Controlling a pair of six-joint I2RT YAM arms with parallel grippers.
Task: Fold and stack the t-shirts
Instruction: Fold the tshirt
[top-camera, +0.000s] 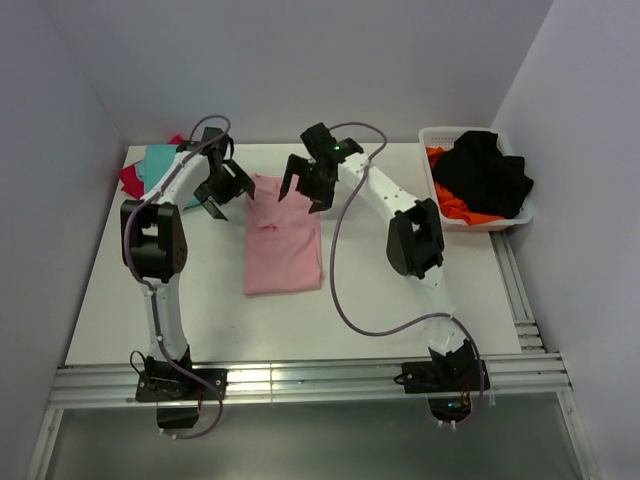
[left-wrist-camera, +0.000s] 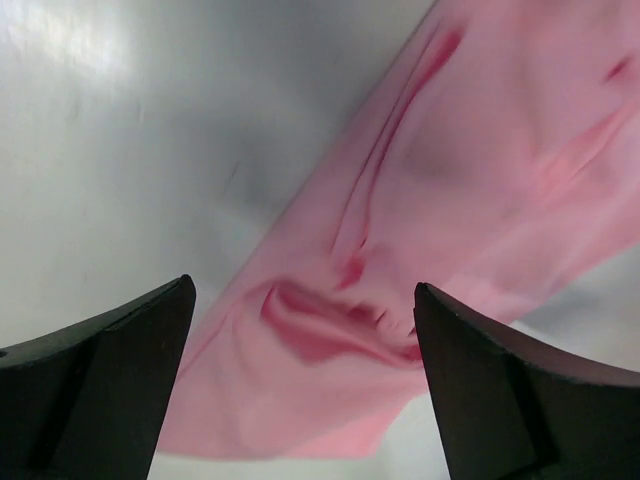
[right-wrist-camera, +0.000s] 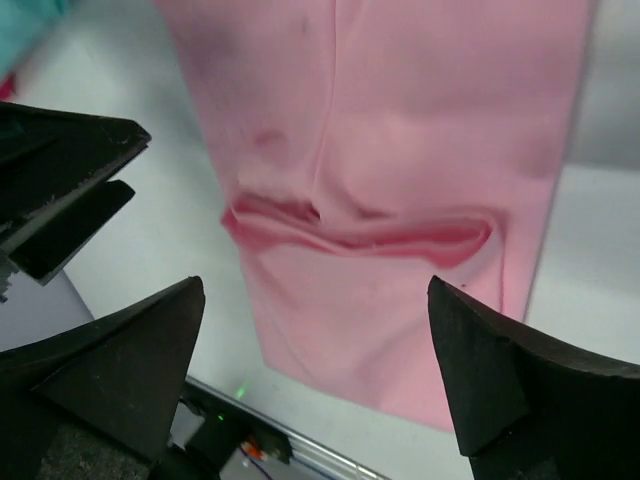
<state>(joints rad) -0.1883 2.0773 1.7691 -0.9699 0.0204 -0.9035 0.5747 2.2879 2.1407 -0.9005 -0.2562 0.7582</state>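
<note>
Left end effector (top-camera: 228, 192) wide, holding nothing | right end effector (top-camera: 303, 195) wide, holding nothing — both over light pink t-shirt (top-camera: 283, 250)

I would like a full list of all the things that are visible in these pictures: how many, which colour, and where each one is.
table: one, white, under everything
pink t-shirt: one, light pink, folded into a long rectangle, middle of the table
teal t-shirt: one, teal, far left corner of the table
red t-shirt: one, red/magenta, far left corner, touching the teal one
basket: one, white, far right of the table
black cloth: one heap, black, in the basket
orange cloth: one heap, orange, in the basket, partly under the black cloth
left arm: one, white and black, jaws open by the pink t-shirt's far left corner
right arm: one, white and black, jaws open over its far end
</note>
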